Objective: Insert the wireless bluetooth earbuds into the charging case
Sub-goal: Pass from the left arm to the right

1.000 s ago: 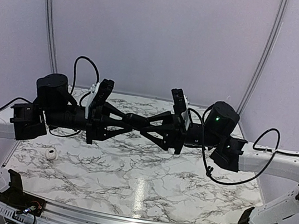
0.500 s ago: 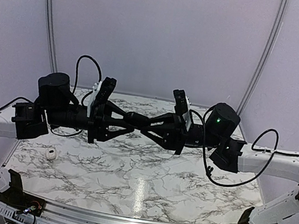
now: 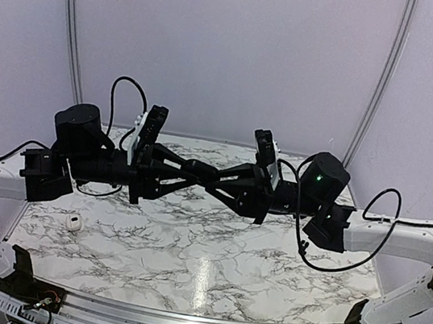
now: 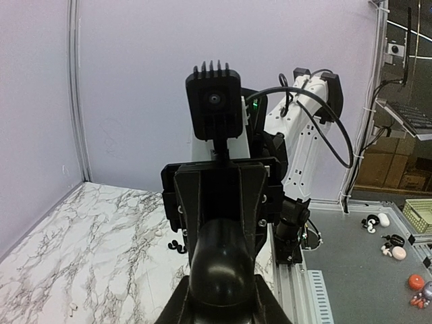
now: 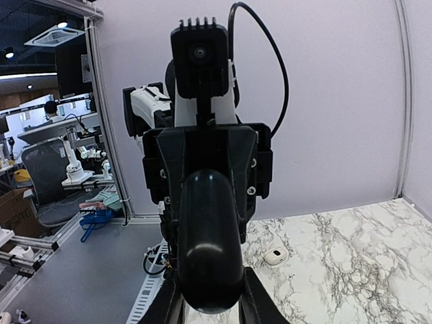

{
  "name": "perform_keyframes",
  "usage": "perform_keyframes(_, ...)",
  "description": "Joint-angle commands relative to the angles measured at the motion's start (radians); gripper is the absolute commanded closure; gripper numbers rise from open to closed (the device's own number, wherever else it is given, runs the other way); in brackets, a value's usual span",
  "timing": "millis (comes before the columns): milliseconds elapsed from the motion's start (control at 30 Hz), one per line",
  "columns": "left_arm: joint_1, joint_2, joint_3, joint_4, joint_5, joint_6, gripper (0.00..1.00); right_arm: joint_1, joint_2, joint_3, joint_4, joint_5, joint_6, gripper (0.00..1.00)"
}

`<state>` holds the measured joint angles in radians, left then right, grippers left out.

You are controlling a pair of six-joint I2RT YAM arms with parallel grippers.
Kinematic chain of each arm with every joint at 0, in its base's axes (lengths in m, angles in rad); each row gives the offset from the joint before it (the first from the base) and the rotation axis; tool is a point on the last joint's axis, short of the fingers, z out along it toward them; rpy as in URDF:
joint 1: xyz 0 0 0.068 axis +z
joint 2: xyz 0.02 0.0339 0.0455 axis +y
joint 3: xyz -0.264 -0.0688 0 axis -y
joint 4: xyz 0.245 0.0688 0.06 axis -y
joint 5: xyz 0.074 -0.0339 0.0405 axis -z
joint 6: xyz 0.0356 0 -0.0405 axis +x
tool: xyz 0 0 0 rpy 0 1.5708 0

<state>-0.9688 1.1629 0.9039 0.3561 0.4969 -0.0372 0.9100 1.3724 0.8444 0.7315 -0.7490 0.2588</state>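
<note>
1. From the top view, the left gripper (image 3: 198,172) and the right gripper (image 3: 214,179) meet tip to tip in the air over the middle of the marble table (image 3: 207,279). On each one the two fingers run toward each other but stay a little apart. Whether some small thing is pinched there, I cannot tell. The charging case (image 3: 73,222) lies on the table at the left near side, well apart from both grippers. The two arms hide the strip of table behind them.

2. In the left wrist view, the right gripper with the right wrist camera (image 4: 214,101) fills the middle and covers the table behind it. Low beside it on the marble lie the earbuds (image 4: 177,244), small black pieces whose shape is too small to tell. A small white piece (image 4: 157,233) is just beside them. Past the table rail are an orange ball (image 4: 416,281) and a basket (image 4: 420,214).

3. In the right wrist view, the left gripper and the left wrist camera (image 5: 198,50) block the middle. The charging case (image 5: 275,256) shows on the marble beside them, apart from the fingers. Whether its lid is up, I cannot tell. An office chair (image 5: 42,181) stands beyond the table.
</note>
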Motion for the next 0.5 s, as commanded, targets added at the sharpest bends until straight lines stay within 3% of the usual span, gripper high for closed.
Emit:
perform_keyframes(0,-0.001,0.004,0.004,0.052,0.011,-0.015,0.86,-0.004,-0.021,-0.002,0.024,0.007,-0.004,0.8)
perform_keyframes(167,0.001,-0.012,-0.02,0.052,0.011,-0.009,0.87,-0.014,-0.044,-0.004,-0.001,0.018,-0.018,0.81)
perform_keyframes(300,0.001,-0.007,-0.019,0.052,0.013,-0.013,0.66,-0.014,-0.037,-0.005,0.028,0.012,-0.005,0.86)
perform_keyframes(467,0.001,-0.001,-0.014,0.052,0.009,-0.015,0.63,-0.013,-0.029,-0.008,0.056,0.005,0.012,0.89)
